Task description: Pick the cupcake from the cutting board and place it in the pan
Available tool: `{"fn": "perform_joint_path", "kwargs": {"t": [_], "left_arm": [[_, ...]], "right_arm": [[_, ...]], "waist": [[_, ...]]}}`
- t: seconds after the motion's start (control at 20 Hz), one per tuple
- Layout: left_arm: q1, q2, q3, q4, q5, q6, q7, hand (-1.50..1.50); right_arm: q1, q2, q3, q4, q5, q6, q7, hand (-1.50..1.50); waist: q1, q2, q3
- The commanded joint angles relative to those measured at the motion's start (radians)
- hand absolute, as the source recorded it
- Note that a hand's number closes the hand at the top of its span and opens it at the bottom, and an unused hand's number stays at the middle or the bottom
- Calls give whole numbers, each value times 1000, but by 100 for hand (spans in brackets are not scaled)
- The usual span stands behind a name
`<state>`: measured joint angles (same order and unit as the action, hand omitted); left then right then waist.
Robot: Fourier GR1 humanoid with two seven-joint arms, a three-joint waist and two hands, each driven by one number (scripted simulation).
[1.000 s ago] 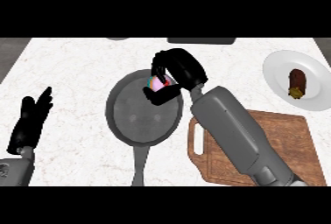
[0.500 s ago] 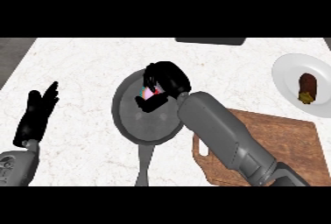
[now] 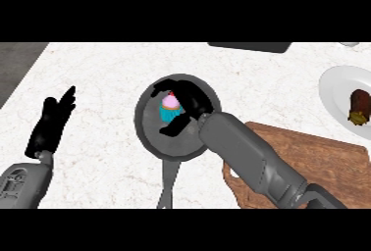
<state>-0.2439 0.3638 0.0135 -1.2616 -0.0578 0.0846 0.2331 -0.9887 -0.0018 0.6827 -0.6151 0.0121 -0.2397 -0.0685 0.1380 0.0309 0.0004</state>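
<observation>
A cupcake (image 3: 170, 109) with pink frosting and a blue wrapper stands upright inside the grey pan (image 3: 153, 139) at the middle of the counter. My right hand (image 3: 197, 102) is over the pan, fingers curled above the cupcake and thumb below it, so it cups the cupcake from the right. The right forearm crosses the wooden cutting board (image 3: 311, 157), which lies at the lower right with nothing visible on its bare part. My left hand (image 3: 49, 125) rests open at the left, fingers pointing up, away from the pan.
The pan's handle (image 3: 168, 188) points toward the view's lower edge. A white plate (image 3: 334, 93) with a brown food item (image 3: 358, 105) sits at the right edge. A dark object (image 3: 250, 46) lies at the counter's far edge. The counter's left edge runs at the upper left.
My right hand has carried the cupcake down and left into the pan's middle. The cupcake now shows more fully between fingers and thumb. The left hand has stayed put.
</observation>
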Motion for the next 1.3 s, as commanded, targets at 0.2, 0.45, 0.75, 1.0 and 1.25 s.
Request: {"fn": "perform_joint_path", "kwargs": {"t": [0.2, 0.45, 0.75, 1.0, 1.25], "left_arm": [[-33, -4, 2, 9, -2, -5, 3, 0], [-8, -25, -3, 44, -20, 16, -32, 0], [2, -10, 29, 21, 0, 14, 7, 0], [77, 22, 72, 7, 19, -5, -33, 0], [87, -3, 61, -13, -5, 27, -9, 0]], "right_arm": [[38, 2, 36, -11, -182, -97, -130, -150], [22, 2, 27, -35, -292, -196, -181, -150], [-59, 2, -63, 84, -400, -191, -219, -150], [-119, -27, -174, 185, -421, -127, -244, -150], [-86, -182, -257, 219, -453, 33, -329, -150]], "waist": [[13, 7, 1], [4, 4, 0], [-47, -9, 0], [-98, -21, 0], [-114, -24, 0]]}}
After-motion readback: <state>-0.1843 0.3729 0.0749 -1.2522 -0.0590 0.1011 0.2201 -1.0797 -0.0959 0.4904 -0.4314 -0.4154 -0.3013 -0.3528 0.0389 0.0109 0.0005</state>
